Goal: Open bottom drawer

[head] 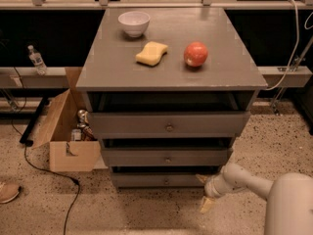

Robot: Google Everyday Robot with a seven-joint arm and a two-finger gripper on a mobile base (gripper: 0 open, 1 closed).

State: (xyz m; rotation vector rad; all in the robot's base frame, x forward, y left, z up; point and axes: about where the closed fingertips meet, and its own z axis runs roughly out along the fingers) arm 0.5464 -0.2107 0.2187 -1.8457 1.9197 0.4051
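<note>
The gripper (204, 192) hovers near the floor (146, 214), fingers (207, 204) spread, gripping nothing. The bottom drawer (164, 180) sits just beside it at 10 o'clock.

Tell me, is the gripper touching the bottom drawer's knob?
Apart. The camera view shows the open gripper at the right end of the bottom drawer, with bare drawer front between it and the knob.

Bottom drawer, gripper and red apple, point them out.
bottom drawer (142, 181), camera view, grey front left of knob.
gripper (202, 193), camera view, midway between fingertips, right of the bottom drawer.
red apple (195, 54), camera view, its middle.
</note>
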